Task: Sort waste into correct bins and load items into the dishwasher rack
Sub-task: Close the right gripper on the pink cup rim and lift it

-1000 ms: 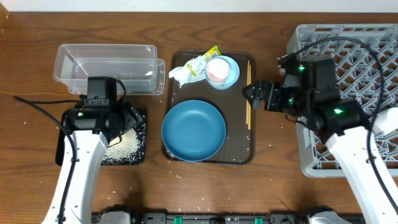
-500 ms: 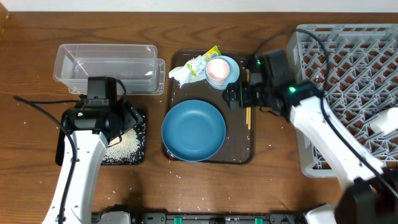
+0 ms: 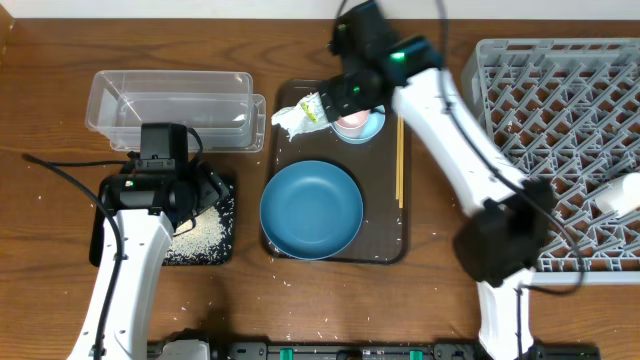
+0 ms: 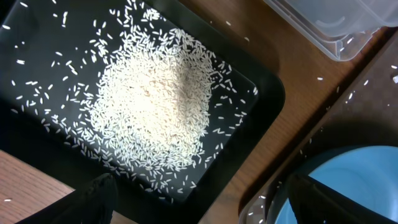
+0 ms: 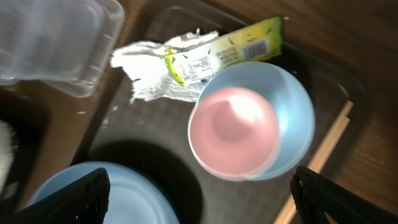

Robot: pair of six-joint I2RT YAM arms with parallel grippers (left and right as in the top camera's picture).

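- Two jobs look finished. The heap of loose white rice grains point(image 4: 155, 106) lies in the shallow black rectangular tray point(image 4: 37, 37) near the left edge of the worktop point(image 3: 440, 250), with stray grains on the wood around it. A white cup point(image 3: 625, 192) lies in the large grey lattice dishwasher rack point(image 3: 560, 100) at the right edge.
- Waste left to sort, by my reading: the crumpled white tissue point(image 5: 149, 68) and the small yellow-green printed wrapper point(image 5: 236, 46). Both sit on the brown serving tray point(image 3: 385, 245) at mid-worktop. The clear rectangular plastic tub point(image 3: 170, 110) toward the far left corner looks empty.
- Not yet loaded, all on that tray: the large dark-blue round dish point(image 3: 311, 210), the pink cup point(image 5: 233, 130) nested mouth-up in the small light-blue bowl point(image 5: 292, 112), and the thin wooden chopsticks point(image 3: 400, 165).
- The chopsticks lie flat along the tray's right rim, their long axis running from the far edge toward the near edge. The wrapper slants, one end on the tissue and the other aimed at the far right corner.
- The right pincer point(image 5: 202, 199) hovers over the cup and bowl with its fingers spread wide, pinching nothing.
- The left pincer point(image 4: 205, 202) hangs above the rice, likewise spread and empty.
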